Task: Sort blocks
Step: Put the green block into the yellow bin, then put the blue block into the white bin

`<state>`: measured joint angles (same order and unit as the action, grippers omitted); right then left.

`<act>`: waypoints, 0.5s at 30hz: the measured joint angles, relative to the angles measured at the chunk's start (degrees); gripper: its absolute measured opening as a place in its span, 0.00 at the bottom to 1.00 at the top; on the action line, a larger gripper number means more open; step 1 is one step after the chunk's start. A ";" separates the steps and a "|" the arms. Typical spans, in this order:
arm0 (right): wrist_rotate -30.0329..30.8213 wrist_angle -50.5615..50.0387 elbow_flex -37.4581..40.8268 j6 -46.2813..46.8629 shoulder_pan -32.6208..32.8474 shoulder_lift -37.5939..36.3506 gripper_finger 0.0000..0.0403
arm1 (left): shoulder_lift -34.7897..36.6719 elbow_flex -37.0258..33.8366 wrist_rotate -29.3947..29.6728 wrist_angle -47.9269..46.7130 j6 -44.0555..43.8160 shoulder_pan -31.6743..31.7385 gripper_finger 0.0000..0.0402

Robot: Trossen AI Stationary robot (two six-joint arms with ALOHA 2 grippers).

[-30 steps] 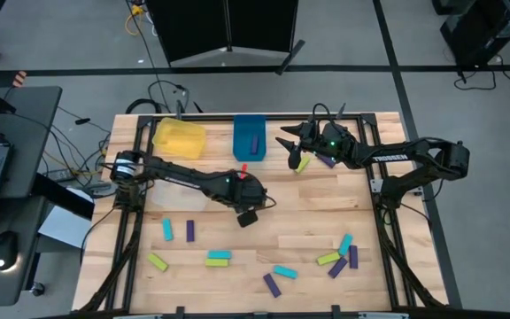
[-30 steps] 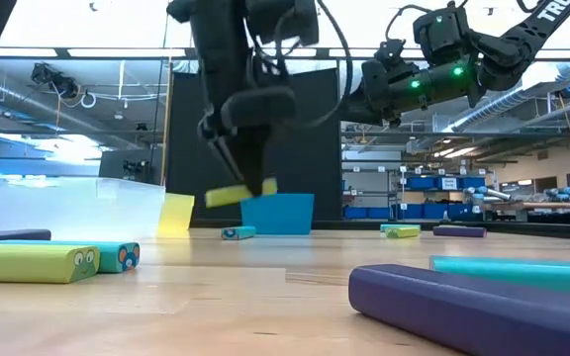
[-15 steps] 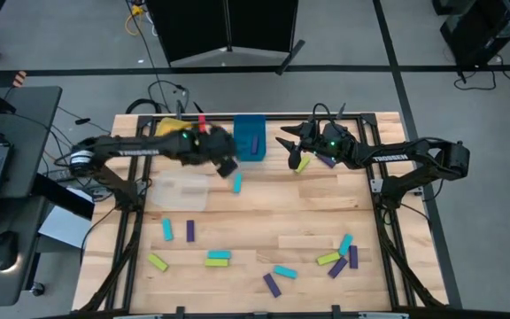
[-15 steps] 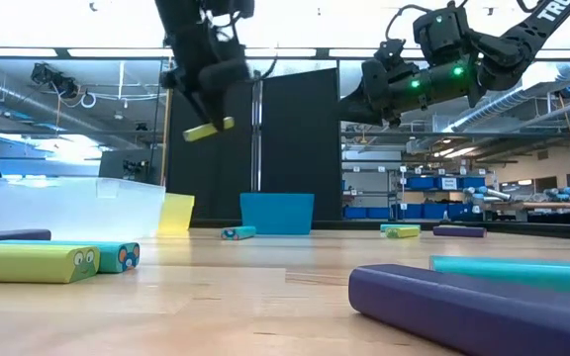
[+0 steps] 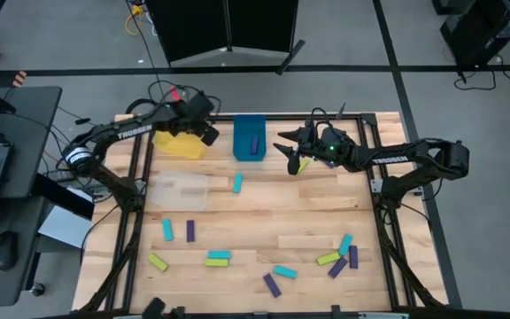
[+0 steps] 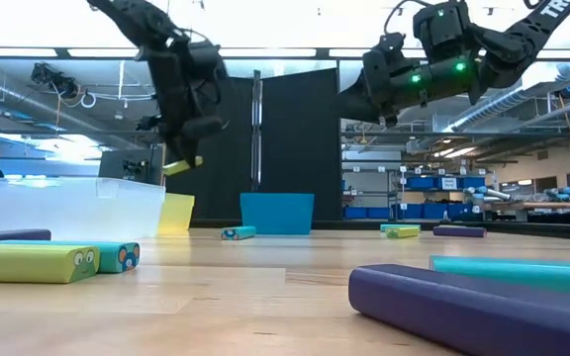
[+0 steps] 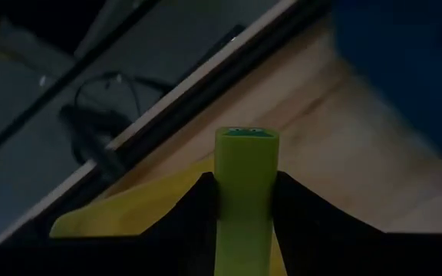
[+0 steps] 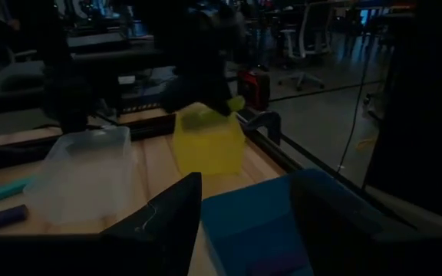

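My left gripper (image 5: 205, 131) hangs over the yellow bin (image 5: 180, 140) at the table's far left, shut on a lime block (image 7: 245, 157); the low view shows that block (image 6: 183, 165) below the fingers. My right gripper (image 5: 287, 147) stands open in the air beside the blue bin (image 5: 250, 137), nothing between its fingers (image 8: 167, 222). A purple block (image 5: 256, 143) lies in the blue bin. A lime block (image 5: 302, 164) and a purple one (image 5: 324, 161) lie on the table under the right arm. Several more blocks lie flat along the near half. My left gripper pinches the lime block's two long sides (image 7: 245, 201) between its two fingers (image 7: 206, 203). The fingers slant down from above and cross the block. The block's free end (image 7: 245, 136) sticks out past the fingertips. It hangs clear, above the yellow bin.
A clear bin (image 5: 180, 190) stands near the table's left side, a teal block (image 5: 236, 182) just right of it. Loose blocks cluster near the front right (image 5: 342, 252) and front left (image 5: 177, 232). Black frame rails edge the table. A person shows at the low view's far left.
My left gripper has swung from the table's middle toward the far left corner and risen a little, rolling its wrist, with the lime block still held. It now hangs over the yellow bin. A teal block that the arm covered now shows beside the clear bin.
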<state>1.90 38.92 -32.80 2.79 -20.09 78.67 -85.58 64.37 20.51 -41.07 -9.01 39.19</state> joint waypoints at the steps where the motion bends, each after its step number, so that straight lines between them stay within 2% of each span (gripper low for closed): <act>1: 0.01 0.02 0.00 -0.02 0.29 0.00 0.52 | 0.00 -0.38 -0.91 0.04 0.00 1.30 0.25; 6: 0.02 0.02 0.00 -0.90 0.63 0.00 0.52 | 0.00 -2.08 -2.31 -0.61 -0.29 4.76 0.28; 11: 0.04 0.02 0.00 -0.80 0.63 0.00 0.52 | 0.00 -3.24 2.01 -2.65 -1.47 5.10 0.46; 15: 0.02 0.02 0.00 0.52 0.72 0.00 0.52 | 0.04 -3.64 0.46 -4.50 -0.01 5.03 0.60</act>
<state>1.92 38.94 -32.80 3.31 -19.37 78.67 -85.54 60.73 20.97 -45.58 -9.03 44.22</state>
